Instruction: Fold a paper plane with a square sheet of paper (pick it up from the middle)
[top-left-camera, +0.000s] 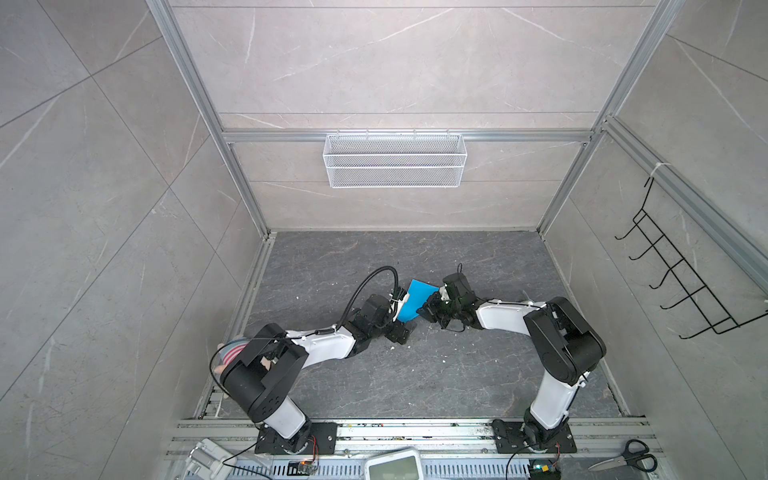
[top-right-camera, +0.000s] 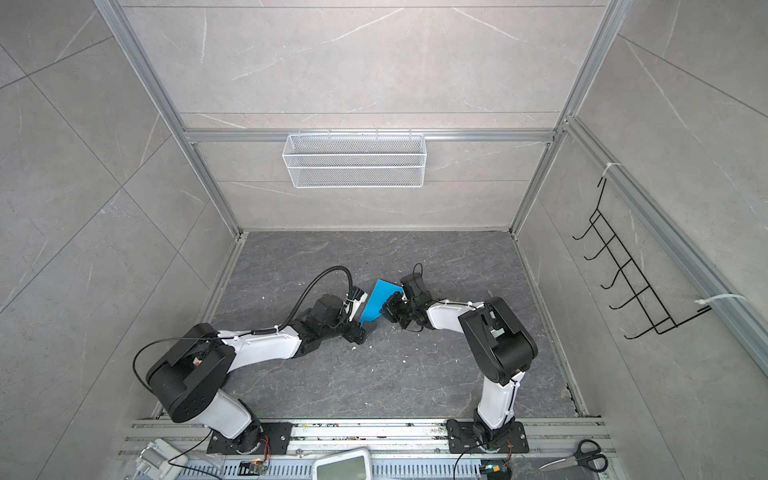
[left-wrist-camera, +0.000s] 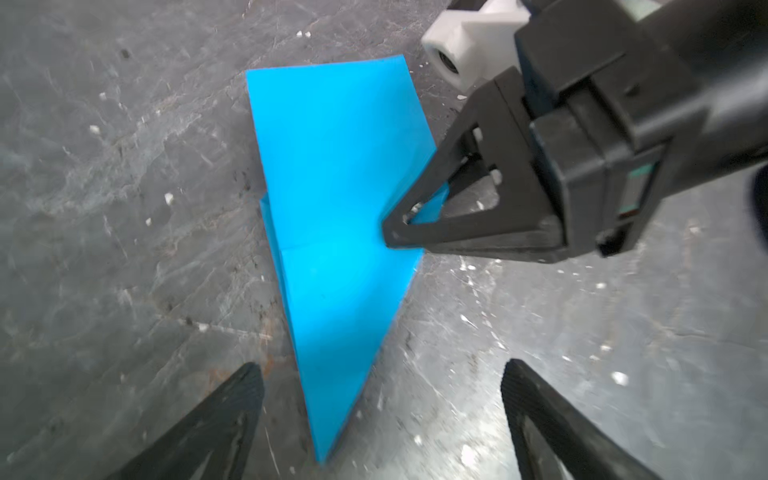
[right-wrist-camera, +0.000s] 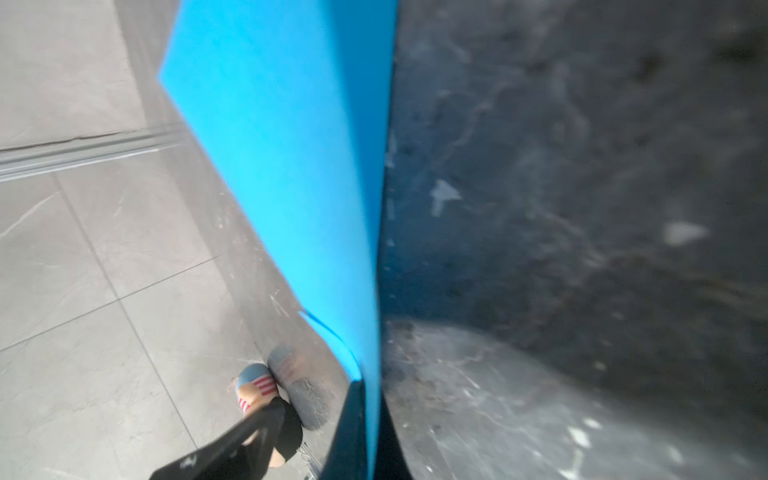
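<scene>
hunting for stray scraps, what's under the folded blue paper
The folded blue paper, pinched by the right gripper, sits over the dark table. Around its edges only bare surface and white crumbs show. The patch beneath it is covered, so anything there is hidden.

Tabletop (top-left-camera: 415, 382) lies open near and far; mid-table the paper plane (top-left-camera: 415, 303), seemingly upright, and right gripper (top-left-camera: 423, 311) block passage.

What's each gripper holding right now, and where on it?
Right gripper pinches the paper plane at one side edge, about mid-length. Left gripper is open, holding nothing.
</scene>
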